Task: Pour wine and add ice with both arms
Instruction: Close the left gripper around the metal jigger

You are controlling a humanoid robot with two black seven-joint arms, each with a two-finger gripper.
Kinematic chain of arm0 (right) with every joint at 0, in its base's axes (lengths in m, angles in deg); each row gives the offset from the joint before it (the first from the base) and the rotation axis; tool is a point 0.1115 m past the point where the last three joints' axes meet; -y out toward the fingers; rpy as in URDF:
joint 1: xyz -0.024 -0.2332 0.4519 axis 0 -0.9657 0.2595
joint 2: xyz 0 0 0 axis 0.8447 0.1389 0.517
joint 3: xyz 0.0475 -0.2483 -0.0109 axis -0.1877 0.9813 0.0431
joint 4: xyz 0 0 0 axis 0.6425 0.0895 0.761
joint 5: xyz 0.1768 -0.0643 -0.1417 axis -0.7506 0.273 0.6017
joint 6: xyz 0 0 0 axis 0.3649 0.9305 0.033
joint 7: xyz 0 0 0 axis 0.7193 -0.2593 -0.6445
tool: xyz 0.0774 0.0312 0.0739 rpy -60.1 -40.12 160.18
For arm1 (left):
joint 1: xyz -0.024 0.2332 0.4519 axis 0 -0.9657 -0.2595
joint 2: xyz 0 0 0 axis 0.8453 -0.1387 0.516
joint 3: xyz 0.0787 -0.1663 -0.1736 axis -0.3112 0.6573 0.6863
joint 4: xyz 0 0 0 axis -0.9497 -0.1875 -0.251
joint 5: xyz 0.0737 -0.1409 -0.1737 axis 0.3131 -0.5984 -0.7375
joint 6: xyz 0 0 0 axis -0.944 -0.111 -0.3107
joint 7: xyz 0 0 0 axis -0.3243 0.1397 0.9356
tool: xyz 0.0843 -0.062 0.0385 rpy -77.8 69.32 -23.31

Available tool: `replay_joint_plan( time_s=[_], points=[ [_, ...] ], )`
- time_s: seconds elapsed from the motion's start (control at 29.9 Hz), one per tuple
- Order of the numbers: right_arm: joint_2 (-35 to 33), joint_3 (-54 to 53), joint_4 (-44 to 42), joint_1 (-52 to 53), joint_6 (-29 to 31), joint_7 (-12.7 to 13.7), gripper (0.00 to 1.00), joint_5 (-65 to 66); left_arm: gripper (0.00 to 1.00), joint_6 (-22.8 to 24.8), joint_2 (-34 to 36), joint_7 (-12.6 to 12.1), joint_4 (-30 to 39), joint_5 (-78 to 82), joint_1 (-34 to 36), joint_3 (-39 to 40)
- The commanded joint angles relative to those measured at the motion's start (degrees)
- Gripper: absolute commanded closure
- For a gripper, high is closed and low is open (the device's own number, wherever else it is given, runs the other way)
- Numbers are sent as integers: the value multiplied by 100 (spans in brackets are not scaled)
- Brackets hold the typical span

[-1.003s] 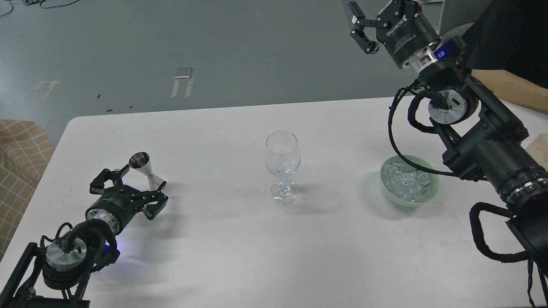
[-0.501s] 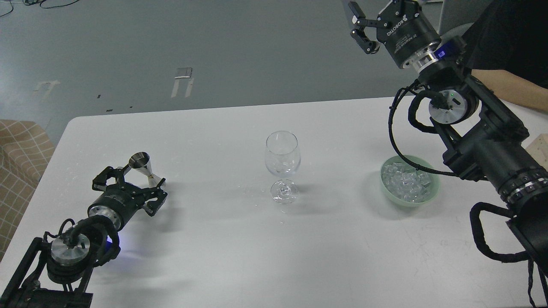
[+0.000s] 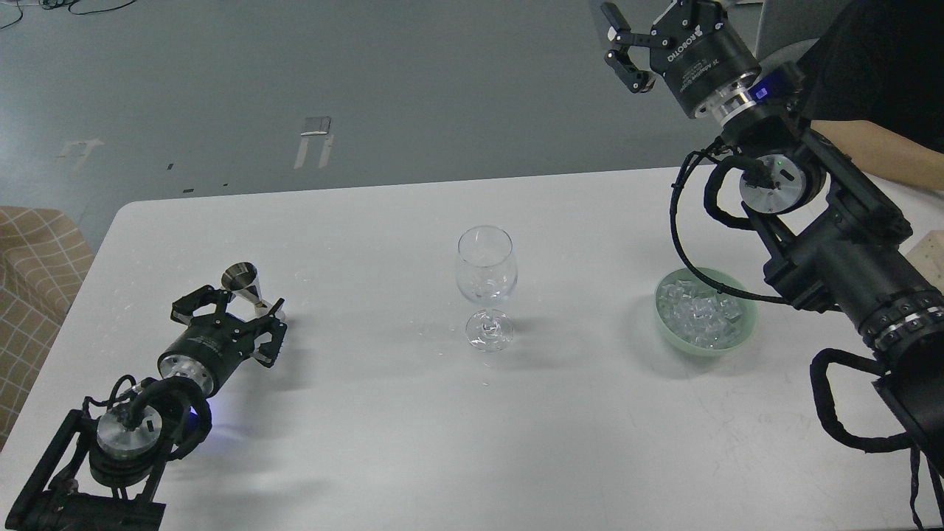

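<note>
A small steel jigger [image 3: 243, 283] stands on the white table [image 3: 383, 428] at the left. My left gripper [image 3: 232, 313] lies low on the table, open, with its fingers on either side of the jigger's lower part. An empty wine glass [image 3: 484, 276] stands upright at the table's middle. A pale green bowl [image 3: 746, 335] at the right holds several clear ice cubes [image 3: 700, 313]. My right gripper [image 3: 643, 33] is open and empty, raised high above the table's far right edge, well above and behind the bowl. No wine bottle is in view.
A person's bare forearm [image 3: 877, 151] reaches in behind my right arm. A tan plaid seat [image 3: 37, 258] stands off the table's left edge. A pale wooden piece [image 3: 933, 251] shows at the right edge. Grey floor lies beyond the table.
My left gripper has moved only slightly and partly closed its fingers around the jigger. The right arm, glass and bowl have hardly moved.
</note>
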Motion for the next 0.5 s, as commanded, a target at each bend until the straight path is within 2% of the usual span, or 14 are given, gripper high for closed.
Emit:
replay_joint_plan(
  time_s=[0.0,0.17,0.27,0.33,0.47],
  points=[
    [-16,0,-1,-8,0,0,0,0,39,97,-52,87,-243,0,129,-28],
    [-42,0,-1,-17,0,0,0,0,39,370,-79,114,-410,0,225,-45],
    [-34,0,8,-17,0,0,0,0,48,405,-79,114,-454,0,269,-71],
    [-33,0,-1,-17,0,0,0,0,58,562,-79,105,-489,0,269,-72],
    [-33,0,-1,-17,0,0,0,0,68,765,-70,114,-516,-9,269,-72]
  ],
)
